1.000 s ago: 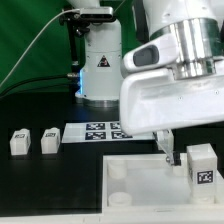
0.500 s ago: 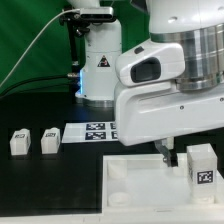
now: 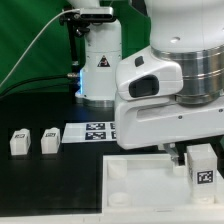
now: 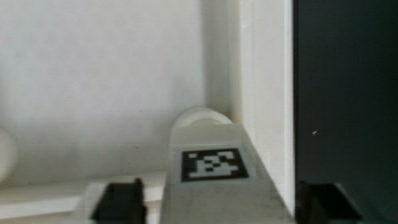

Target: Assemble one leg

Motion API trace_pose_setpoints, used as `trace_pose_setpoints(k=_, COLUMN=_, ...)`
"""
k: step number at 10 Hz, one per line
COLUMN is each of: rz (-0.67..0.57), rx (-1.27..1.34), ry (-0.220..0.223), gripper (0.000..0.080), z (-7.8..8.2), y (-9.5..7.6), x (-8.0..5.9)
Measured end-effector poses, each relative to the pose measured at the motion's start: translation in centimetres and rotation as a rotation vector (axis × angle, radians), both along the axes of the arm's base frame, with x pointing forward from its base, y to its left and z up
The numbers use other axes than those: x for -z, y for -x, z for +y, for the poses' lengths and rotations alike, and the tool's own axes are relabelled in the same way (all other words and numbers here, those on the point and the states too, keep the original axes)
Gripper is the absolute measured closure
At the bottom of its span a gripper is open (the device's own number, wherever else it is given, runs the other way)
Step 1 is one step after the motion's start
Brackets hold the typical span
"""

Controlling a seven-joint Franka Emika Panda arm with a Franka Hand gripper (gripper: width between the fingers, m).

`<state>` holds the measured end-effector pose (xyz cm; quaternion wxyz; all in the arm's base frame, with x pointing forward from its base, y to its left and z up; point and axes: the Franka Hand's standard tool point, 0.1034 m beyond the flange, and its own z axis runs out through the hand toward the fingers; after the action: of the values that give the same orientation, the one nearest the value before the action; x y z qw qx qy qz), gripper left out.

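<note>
A leg (image 3: 203,165), a small white block with a square tag, stands at the right end of the large white panel (image 3: 135,172) in the exterior view. My gripper (image 3: 190,152) is low over it. In the wrist view the leg (image 4: 214,160) lies between my two black fingers (image 4: 121,200). One finger is right at its side and the other is a thin gap away. The jaws are open, with the leg between them. Two more legs (image 3: 19,141) (image 3: 50,139) stand on the black table at the exterior view's left.
The marker board (image 3: 92,131) lies behind the panel. A white cylindrical base (image 3: 99,65) with a warning triangle stands at the back. The panel's raised wall (image 4: 267,70) runs beside the leg, with black table (image 4: 347,80) beyond it.
The arm has moved toward the exterior view's right and lower, bringing the fingers from beside the leg to around it.
</note>
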<state>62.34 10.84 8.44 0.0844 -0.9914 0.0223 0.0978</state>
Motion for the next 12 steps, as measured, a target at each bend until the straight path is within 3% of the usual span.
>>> trace_pose_setpoints(k=1, rz=0.0, rx=0.0, ry=0.001, gripper=0.0508, z=-0.06, y=0.0, x=0.01)
trace_pose_setpoints(k=5, rz=0.022, rx=0.524, ry=0.084, gripper=0.0507, z=0.38, y=0.05, x=0.06)
trace_pose_setpoints(k=7, rz=0.003, rx=0.787, ry=0.097, gripper=0.0507, z=0.61, y=0.38, x=0.09)
trace_pose_setpoints(k=8, rz=-0.008, rx=0.938, ry=0.092, gripper=0.0507, z=0.63, y=0.52, x=0.14)
trace_pose_setpoints(k=10, rz=-0.004, rx=1.235, ry=0.026, gripper=0.0505, z=0.42, y=0.51, x=0.21)
trace_pose_setpoints(k=12, rz=0.035, rx=1.394, ry=0.019, gripper=0.0505, z=0.57, y=0.48, x=0.21)
